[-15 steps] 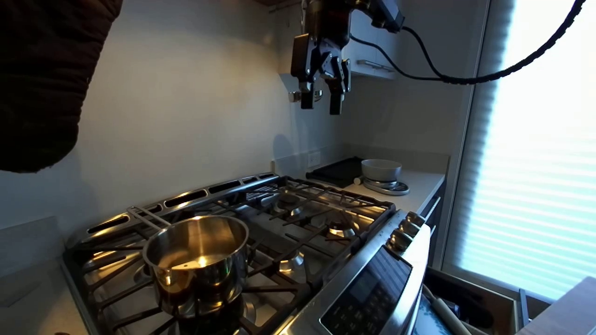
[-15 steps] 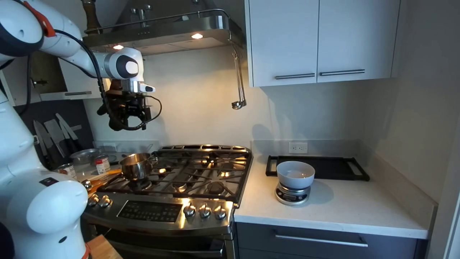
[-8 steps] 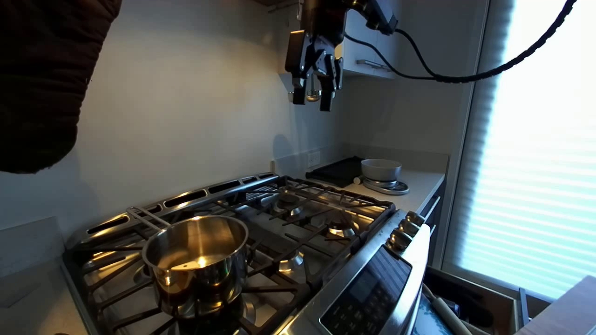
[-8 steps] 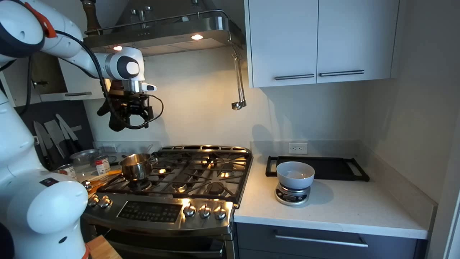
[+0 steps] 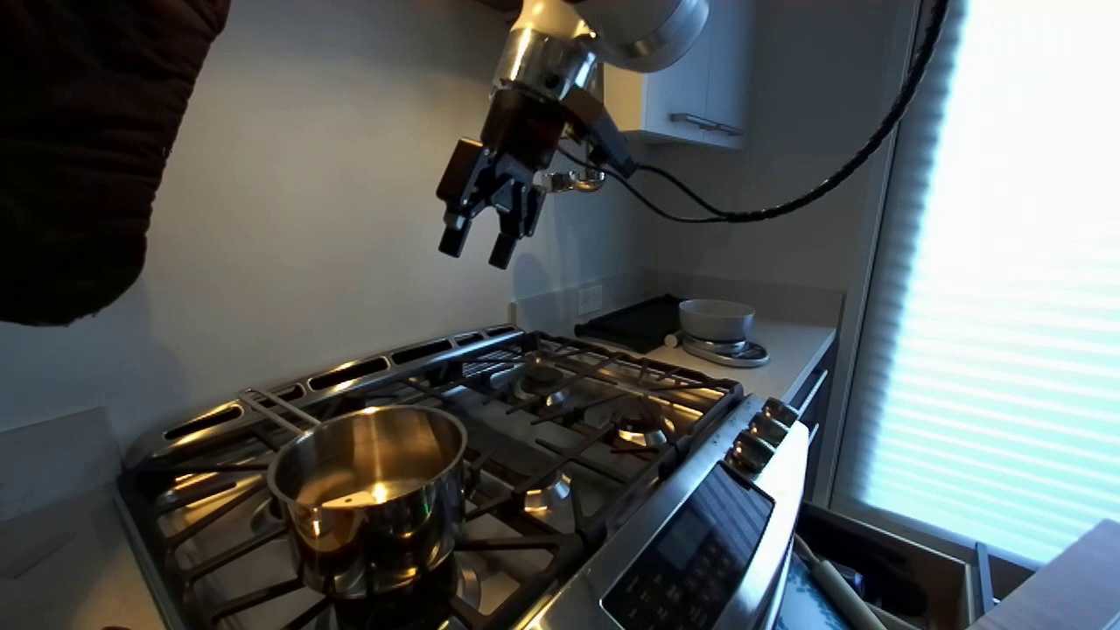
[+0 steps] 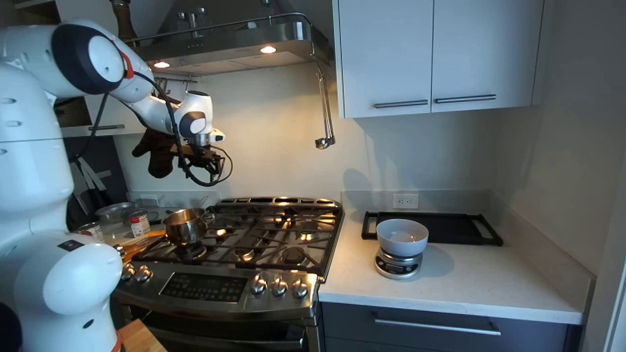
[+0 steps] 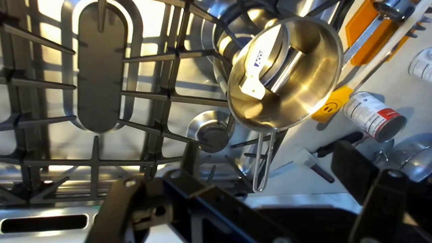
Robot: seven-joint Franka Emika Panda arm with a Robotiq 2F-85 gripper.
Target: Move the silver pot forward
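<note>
High in an exterior view, just left of the frame's middle, the gripper (image 5: 476, 251) is hanging with its jaws parted, and in the wrist view its two fingers (image 7: 354, 175) are standing wide apart along the bottom! And the silver pot (image 5: 394, 534)? It's sitting upright at the lower left of that same exterior view, resting on the stove (image 6: 220, 309), well apart from the gripper. In the wrist view the pot is showing right of centre near the top, its handle (image 7: 258, 158) pointing down the frame, a white piece (image 7: 258, 65) marked in blue lying inside! Over in an exterior view, the white robot arm (image 6: 34, 190) is filling the left side, a dark oven mitt (image 6: 159, 159) is hanging just left of the gripper, and right of centre a white bowl (image 6: 402, 244) is resting on a kitchen scale (image 6: 398, 275), a black tray (image 6: 457, 229) lying behind on the counter (image 6: 489, 278)
</note>
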